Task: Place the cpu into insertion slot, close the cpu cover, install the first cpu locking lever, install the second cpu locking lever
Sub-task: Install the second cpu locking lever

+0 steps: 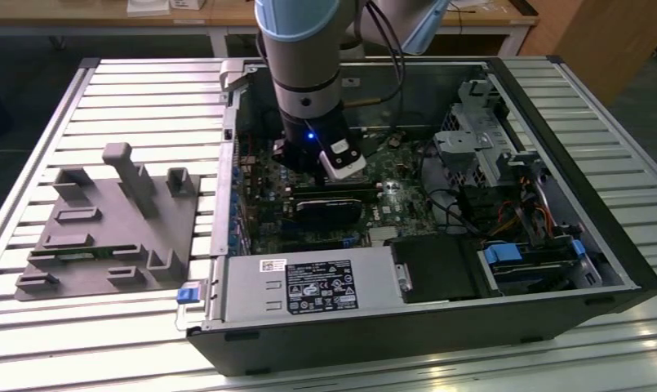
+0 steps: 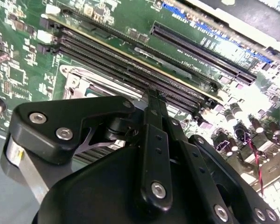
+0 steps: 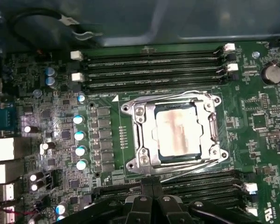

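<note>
Robotics lab/workshop: open PC case (image 1: pixel 546 269) on slatted alu bench (image 1: pixel 143 90), grey parts jig (image 1: pixel 110 229) beside it, wooden desks (image 1: pixel 143 20) behind.

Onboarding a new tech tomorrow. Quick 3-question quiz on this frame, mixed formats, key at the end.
1. True or false: in the first wrist view, the cpu already sits in the insertion slot.
2. Multiple choice: in the first wrist view, the cpu cover is (A) lying down around the cpu, (B) standing upright, (C) resting on the grey fixture outside the case.
3. Short answer: in the exterior view, what lies on the ribbed table to the exterior view's left of the open computer case?

Key
1. True.
2. A.
3. A grey fixture with upright posts.
</note>
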Available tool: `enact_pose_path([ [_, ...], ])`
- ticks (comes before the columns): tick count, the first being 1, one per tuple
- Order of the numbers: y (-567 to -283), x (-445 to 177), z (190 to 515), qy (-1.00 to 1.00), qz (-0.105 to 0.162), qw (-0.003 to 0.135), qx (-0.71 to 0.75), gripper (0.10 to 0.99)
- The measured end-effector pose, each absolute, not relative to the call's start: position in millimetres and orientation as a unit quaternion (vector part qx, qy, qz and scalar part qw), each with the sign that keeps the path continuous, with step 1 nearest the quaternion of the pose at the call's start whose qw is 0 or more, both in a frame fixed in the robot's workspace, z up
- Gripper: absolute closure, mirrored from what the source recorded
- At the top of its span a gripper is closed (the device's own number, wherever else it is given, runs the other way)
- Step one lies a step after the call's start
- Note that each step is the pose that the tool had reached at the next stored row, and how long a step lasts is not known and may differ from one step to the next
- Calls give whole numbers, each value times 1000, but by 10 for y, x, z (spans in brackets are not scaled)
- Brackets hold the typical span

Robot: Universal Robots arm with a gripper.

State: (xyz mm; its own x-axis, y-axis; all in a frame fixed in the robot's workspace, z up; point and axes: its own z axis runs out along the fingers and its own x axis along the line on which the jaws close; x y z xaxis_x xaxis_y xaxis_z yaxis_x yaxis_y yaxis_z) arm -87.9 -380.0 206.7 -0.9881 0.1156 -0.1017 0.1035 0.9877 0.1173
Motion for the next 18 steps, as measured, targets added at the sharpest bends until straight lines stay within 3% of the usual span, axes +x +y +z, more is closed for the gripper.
enact_pose_path([
  [18, -3843, -913, 2022, 994, 89, 52, 44, 980],
])
